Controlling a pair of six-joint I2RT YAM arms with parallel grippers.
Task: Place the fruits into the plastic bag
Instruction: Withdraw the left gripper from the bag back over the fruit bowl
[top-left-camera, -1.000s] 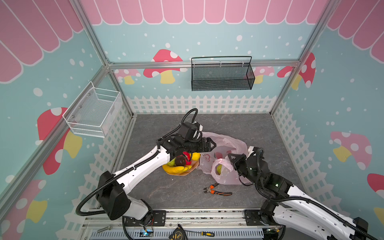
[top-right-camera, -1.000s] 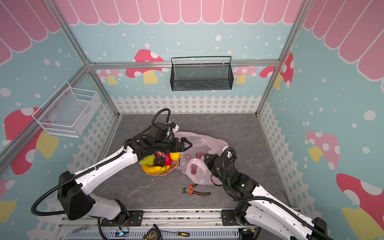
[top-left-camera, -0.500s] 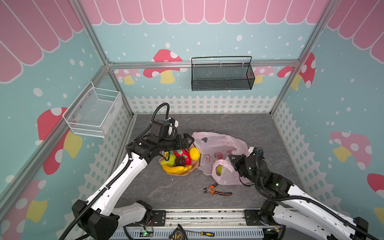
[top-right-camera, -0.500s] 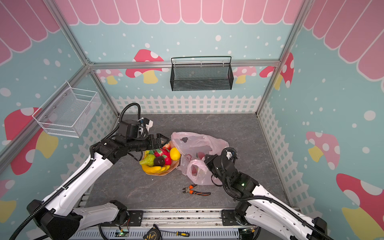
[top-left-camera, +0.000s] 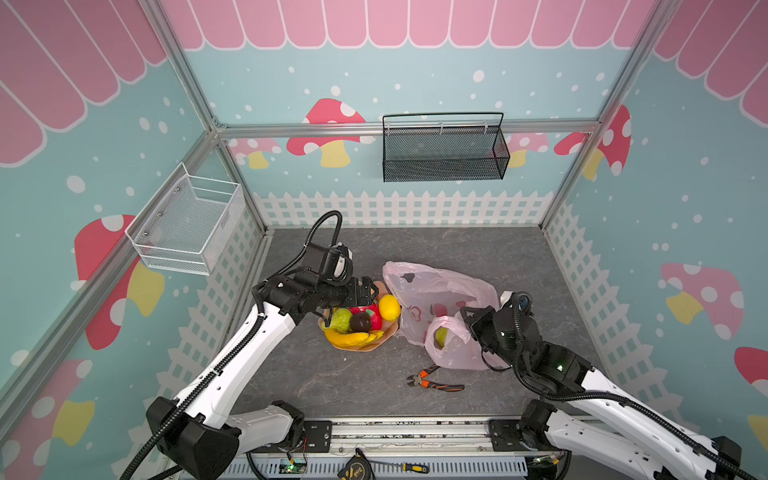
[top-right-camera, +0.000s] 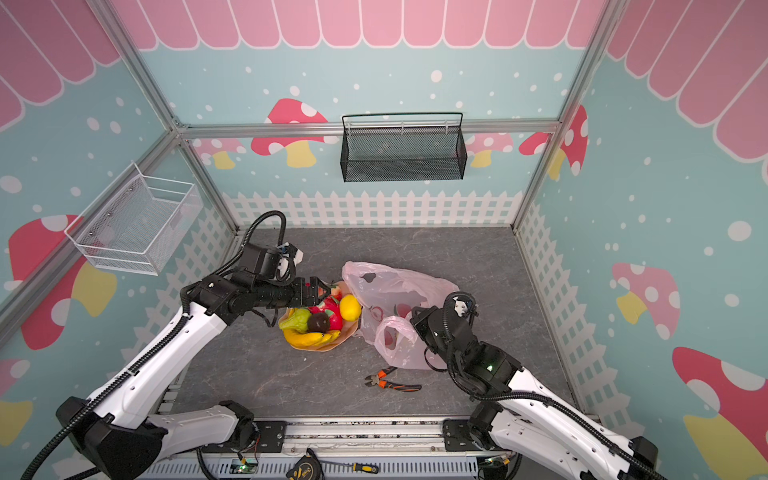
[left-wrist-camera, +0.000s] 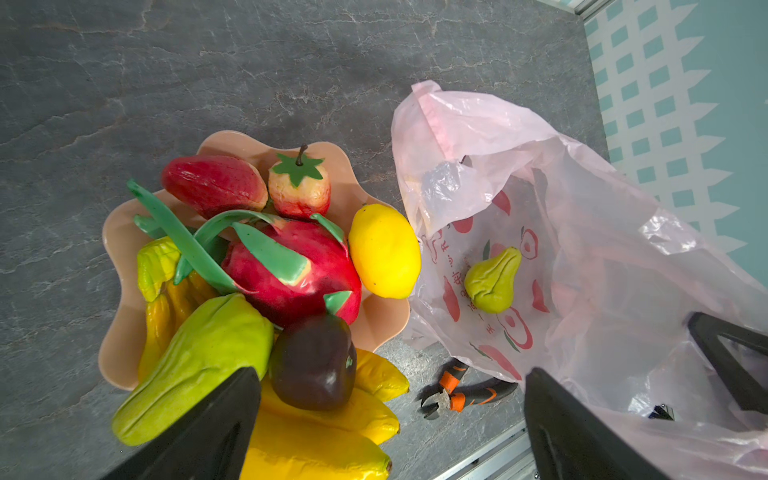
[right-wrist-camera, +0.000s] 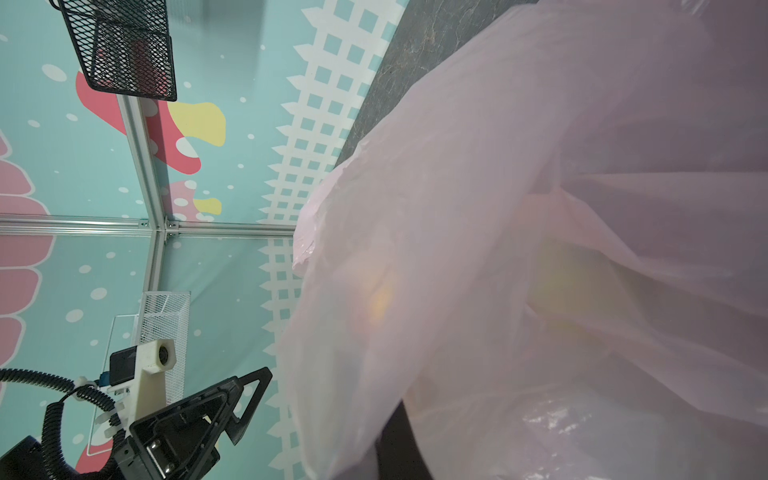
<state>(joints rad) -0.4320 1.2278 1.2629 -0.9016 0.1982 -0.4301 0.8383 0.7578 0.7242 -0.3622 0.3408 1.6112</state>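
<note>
Pulled back from over the bag's mouth, the left tool (top-left-camera: 368, 289) now hangs released above the peach plate (left-wrist-camera: 120, 332), jaws wide and empty. One small green fruit (left-wrist-camera: 492, 282) lies inside the plastic bag (top-left-camera: 440, 286), and that is all that is done so far. Heaped on the plate and yet to go are the lemon (left-wrist-camera: 384, 251), banana bunch (left-wrist-camera: 324, 440), larger green fruit (left-wrist-camera: 199, 357), dark brown fruit (left-wrist-camera: 313, 365) and three red fruits (left-wrist-camera: 291, 270). The right tool (top-left-camera: 467, 316) is clenched, seemingly on the bag's near rim, though the film hides its tips.
</note>
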